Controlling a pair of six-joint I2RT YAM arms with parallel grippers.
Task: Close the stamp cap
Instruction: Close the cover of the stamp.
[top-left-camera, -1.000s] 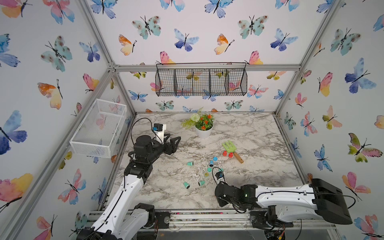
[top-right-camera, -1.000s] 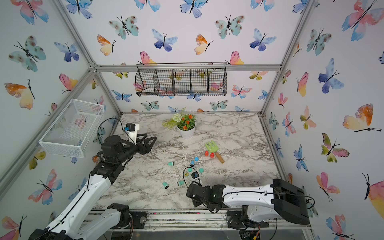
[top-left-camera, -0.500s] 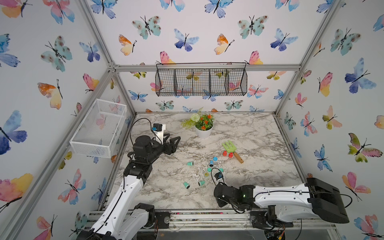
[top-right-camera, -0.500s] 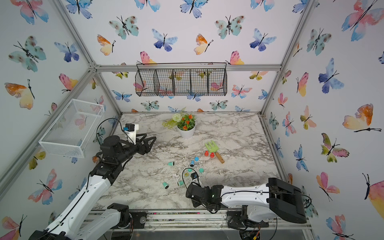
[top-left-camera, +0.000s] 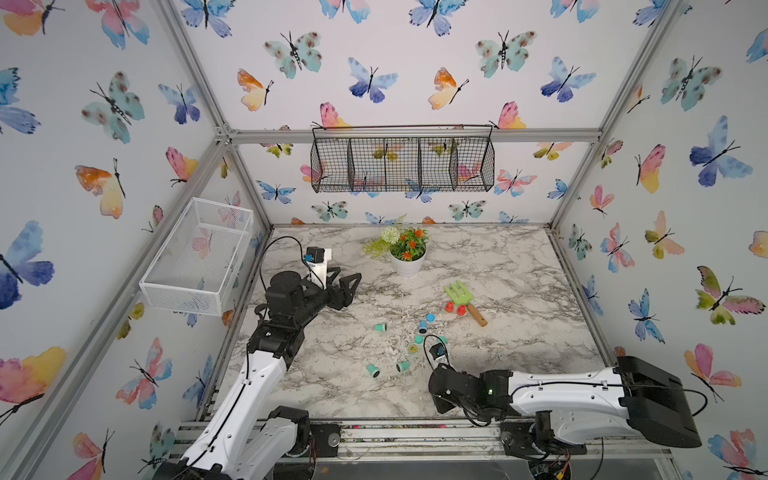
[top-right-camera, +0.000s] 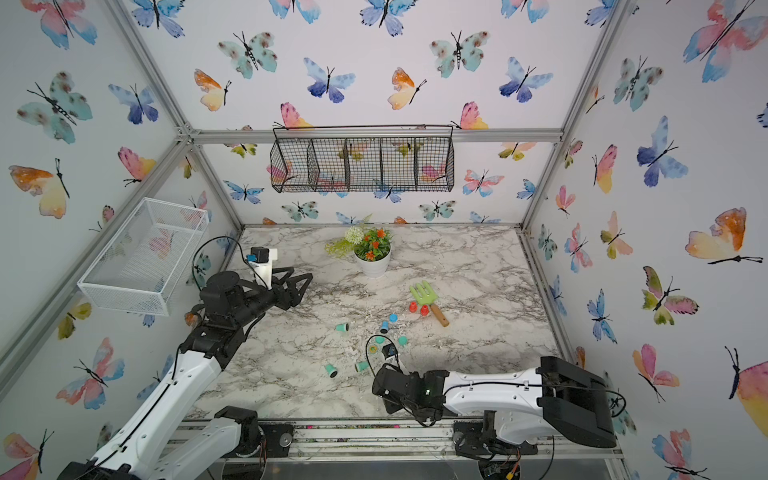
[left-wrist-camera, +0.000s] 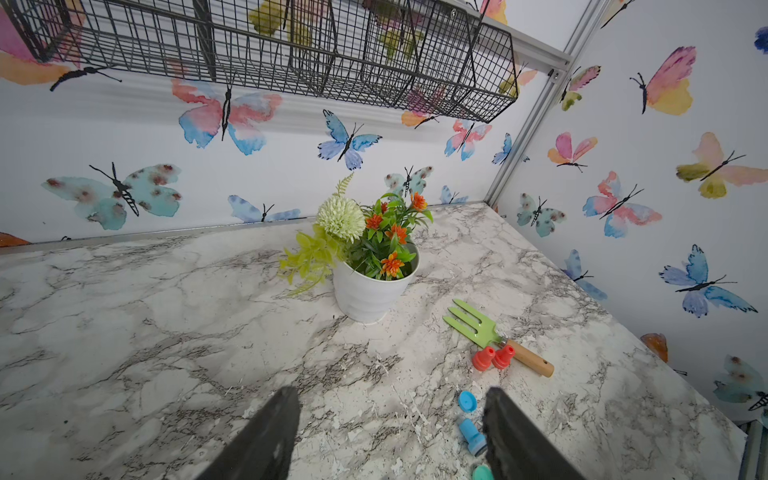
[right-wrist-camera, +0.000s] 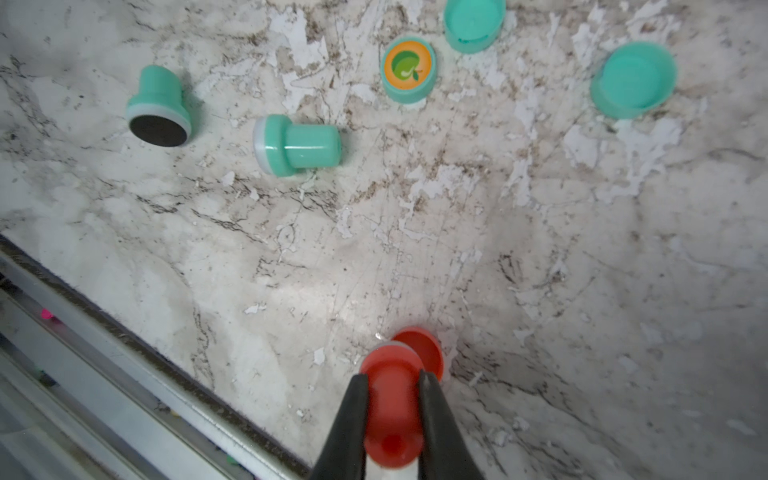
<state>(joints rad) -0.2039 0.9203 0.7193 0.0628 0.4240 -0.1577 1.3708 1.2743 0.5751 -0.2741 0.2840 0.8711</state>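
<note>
My right gripper (right-wrist-camera: 392, 376) is shut on the handle of a red stamp (right-wrist-camera: 390, 403), low over the table near its front edge. The stamp's wide end overlaps the rim of a red cap (right-wrist-camera: 426, 353) that lies open side up on the marble. Whether the stamp sits in the cap I cannot tell. In both top views the right wrist hides stamp and cap. My left gripper (top-left-camera: 349, 275) hovers open and empty over the table's back left, and its fingers (left-wrist-camera: 270, 436) frame bare marble.
Three teal stamps (right-wrist-camera: 160, 112) (right-wrist-camera: 299, 145) lie on their sides. Teal caps (right-wrist-camera: 473, 23) (right-wrist-camera: 633, 79) lie beyond them. A blue stamp (left-wrist-camera: 471, 434), blue cap (left-wrist-camera: 467, 401), two red stamps (left-wrist-camera: 494, 357), green fork (left-wrist-camera: 473, 326) and flower pot (left-wrist-camera: 370, 291) sit mid-table. The front rail (right-wrist-camera: 124, 353) runs close by.
My right arm has hardly moved, its grip unchanged. The left arm has not moved.
</note>
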